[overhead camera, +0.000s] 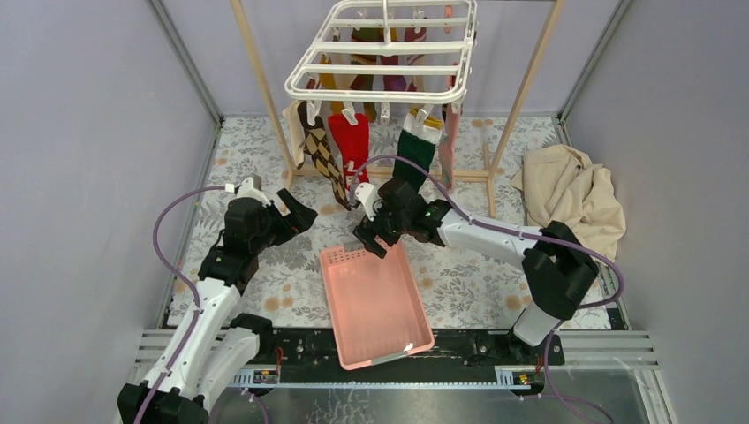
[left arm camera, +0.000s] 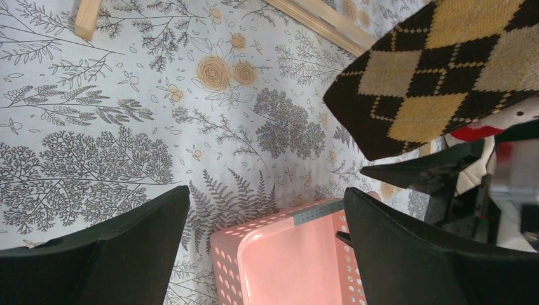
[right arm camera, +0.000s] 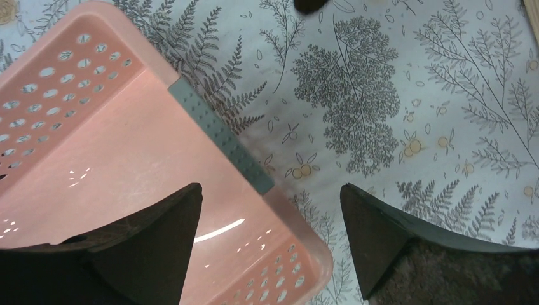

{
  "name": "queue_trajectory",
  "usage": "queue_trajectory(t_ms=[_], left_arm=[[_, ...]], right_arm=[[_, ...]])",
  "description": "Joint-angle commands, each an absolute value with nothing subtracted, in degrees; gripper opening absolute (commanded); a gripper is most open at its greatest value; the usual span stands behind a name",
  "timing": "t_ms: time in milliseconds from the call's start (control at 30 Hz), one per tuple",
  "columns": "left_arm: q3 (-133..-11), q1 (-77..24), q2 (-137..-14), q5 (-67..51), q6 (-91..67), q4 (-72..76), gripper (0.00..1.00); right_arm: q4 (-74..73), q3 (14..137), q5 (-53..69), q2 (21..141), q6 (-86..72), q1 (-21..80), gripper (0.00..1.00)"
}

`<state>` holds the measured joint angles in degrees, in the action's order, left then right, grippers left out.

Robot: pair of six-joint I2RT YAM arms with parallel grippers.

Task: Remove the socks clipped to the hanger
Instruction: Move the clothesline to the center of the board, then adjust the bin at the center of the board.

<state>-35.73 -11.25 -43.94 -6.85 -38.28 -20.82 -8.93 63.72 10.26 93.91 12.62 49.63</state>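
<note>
The white hanger [overhead camera: 380, 55] hangs from a wooden rail at the back, with several socks clipped under it. Along its front are a brown-tan argyle sock [overhead camera: 321, 155], a red sock [overhead camera: 351, 141] and a green sock with a white cuff [overhead camera: 415, 152]. My left gripper [overhead camera: 304, 218] is open and empty, just left of and below the argyle sock's toe [left arm camera: 438, 70]. My right gripper [overhead camera: 369, 243] is open and empty over the far edge of the pink basket [right arm camera: 95, 146], below the red and green socks. In the wrist views the left gripper [left arm camera: 267, 210] and right gripper [right arm camera: 270, 197] hold nothing.
A pink perforated basket [overhead camera: 375, 300] lies on the floral tablecloth between the arms and also shows in the left wrist view [left arm camera: 286, 254]. A beige cloth [overhead camera: 570, 194] is heaped at the right. The wooden frame's legs [overhead camera: 265, 97] and foot bar stand behind the grippers.
</note>
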Motion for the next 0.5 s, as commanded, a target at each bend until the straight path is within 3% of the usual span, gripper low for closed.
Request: queue_trajectory(t_ms=[0, 267, 467], left_arm=[[-36.7, -11.6, -42.9, -6.4, -36.6, -22.6, 0.99], [-36.8, -11.8, -43.7, -7.6, -36.8, -21.6, 0.99], [-38.6, -12.1, -45.3, -7.0, -36.6, -21.7, 0.99]], right_arm=[[-9.5, 68.3, 12.1, 97.4, 16.6, 49.9, 0.86], [-8.6, 63.9, 9.5, 98.0, 16.0, 50.0, 0.83], [-6.6, 59.4, 8.0, 95.2, 12.2, 50.0, 0.61]])
